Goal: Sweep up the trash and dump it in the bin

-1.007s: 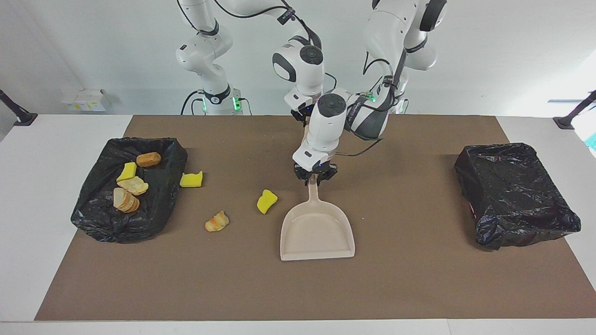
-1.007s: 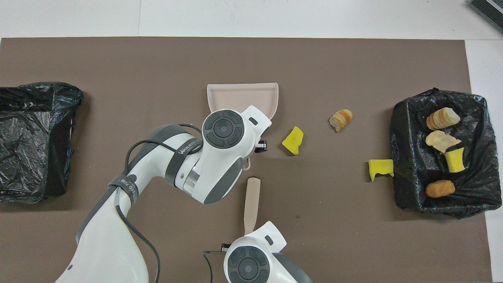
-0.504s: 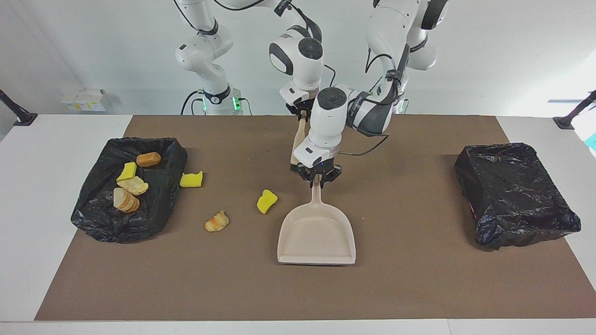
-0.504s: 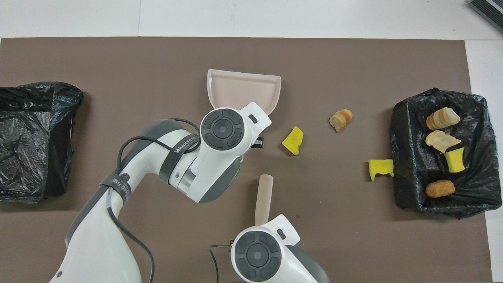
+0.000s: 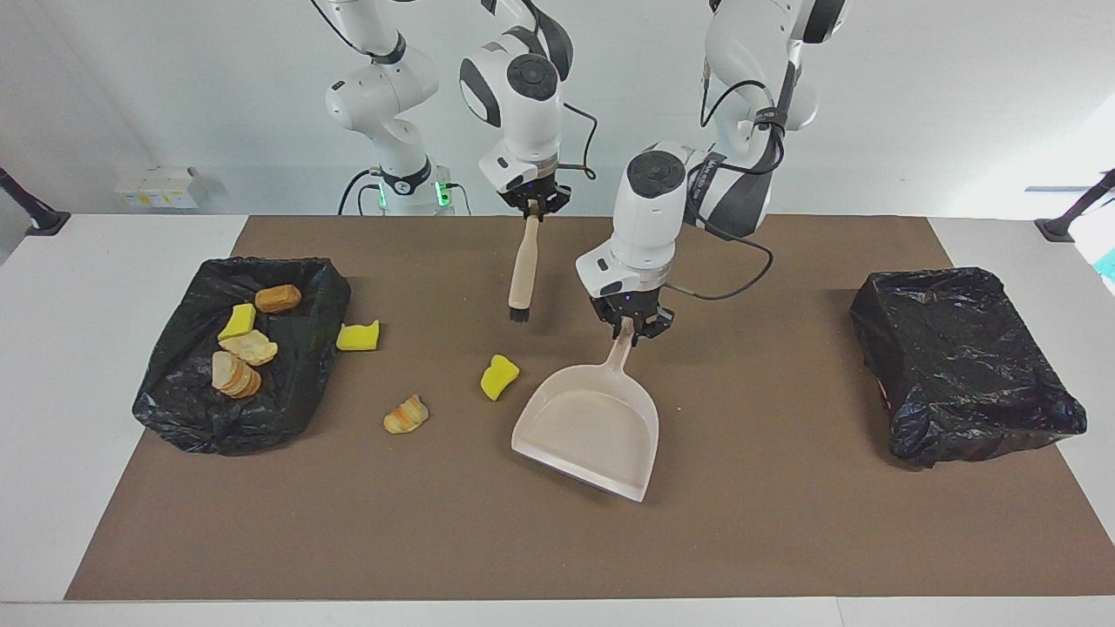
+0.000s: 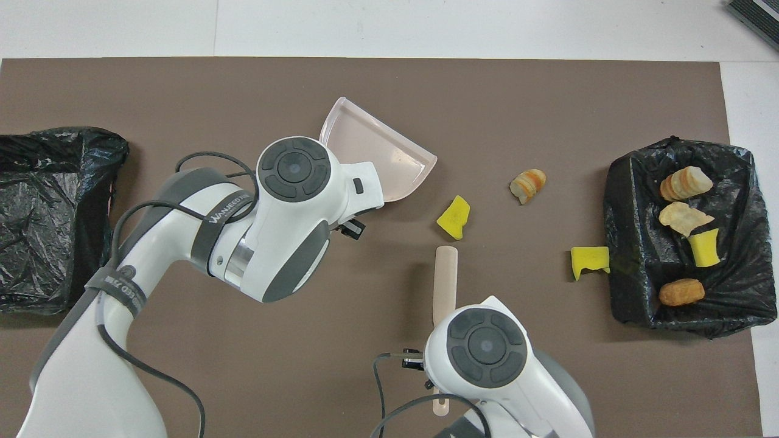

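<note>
My left gripper is shut on the handle of the beige dustpan, which sits mid-mat with its mouth slanted toward the right arm's end. From my right gripper, shut on its handle, the beige brush hangs bristles down over the mat beside the pan's handle. Loose trash lies on the mat: a yellow chunk close to the pan, a bread piece, and another yellow chunk against the black-lined bin. Several scraps lie inside that bin. The overhead view shows the dustpan and brush handle; the wrists hide both grippers.
A second black-lined bin stands at the left arm's end of the brown mat, with nothing showing inside. The left arm's cable loops over the mat near its wrist.
The left gripper swung toward the left arm's end, turning the dustpan's mouth slantwise. The right gripper rose and shifted toward the right arm's end, carrying the brush out from beside the left wrist.
</note>
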Controlling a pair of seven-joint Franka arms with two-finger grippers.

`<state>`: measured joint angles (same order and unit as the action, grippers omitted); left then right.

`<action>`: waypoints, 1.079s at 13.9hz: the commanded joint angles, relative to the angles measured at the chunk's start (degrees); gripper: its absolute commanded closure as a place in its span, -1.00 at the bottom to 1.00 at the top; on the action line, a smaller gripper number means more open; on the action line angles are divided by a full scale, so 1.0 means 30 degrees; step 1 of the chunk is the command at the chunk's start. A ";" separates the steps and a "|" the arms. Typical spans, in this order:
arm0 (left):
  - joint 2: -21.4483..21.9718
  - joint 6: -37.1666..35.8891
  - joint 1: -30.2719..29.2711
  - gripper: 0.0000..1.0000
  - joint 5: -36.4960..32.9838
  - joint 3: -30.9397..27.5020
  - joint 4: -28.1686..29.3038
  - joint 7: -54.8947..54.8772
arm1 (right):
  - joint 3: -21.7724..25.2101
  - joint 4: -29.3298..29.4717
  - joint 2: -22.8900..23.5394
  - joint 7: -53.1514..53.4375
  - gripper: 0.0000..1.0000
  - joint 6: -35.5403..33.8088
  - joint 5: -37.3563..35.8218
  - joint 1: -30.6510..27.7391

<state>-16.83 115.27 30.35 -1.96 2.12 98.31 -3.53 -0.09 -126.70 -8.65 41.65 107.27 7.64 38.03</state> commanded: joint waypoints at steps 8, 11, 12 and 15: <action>0.3526 -0.3472 -0.4343 1.00 -0.0254 0.0112 0.2670 -1.4983 | -0.0058 0.0485 0.0920 -0.3517 1.00 -0.1593 -0.4884 -0.4761; 0.5519 -0.1871 -0.4082 1.00 -0.0283 0.0112 0.6330 -1.6344 | -0.0058 0.0017 0.0715 -0.1700 1.00 -0.2764 -0.5941 -0.6197; 0.5813 -0.0992 -0.3993 1.00 -0.0283 0.0112 0.7239 -1.6199 | -0.0058 -0.0071 0.0656 -0.1434 1.00 -0.3087 -0.6118 -0.6695; 0.5671 0.0156 -0.3524 1.00 -0.0283 0.0142 0.7658 -1.4856 | -0.0058 -0.1240 -0.0044 -0.1227 1.00 -0.3237 -0.6615 -0.8045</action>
<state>-2.02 112.67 18.27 -1.98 3.15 118.25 -50.60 0.49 -127.36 -6.21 36.20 97.85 -10.28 16.07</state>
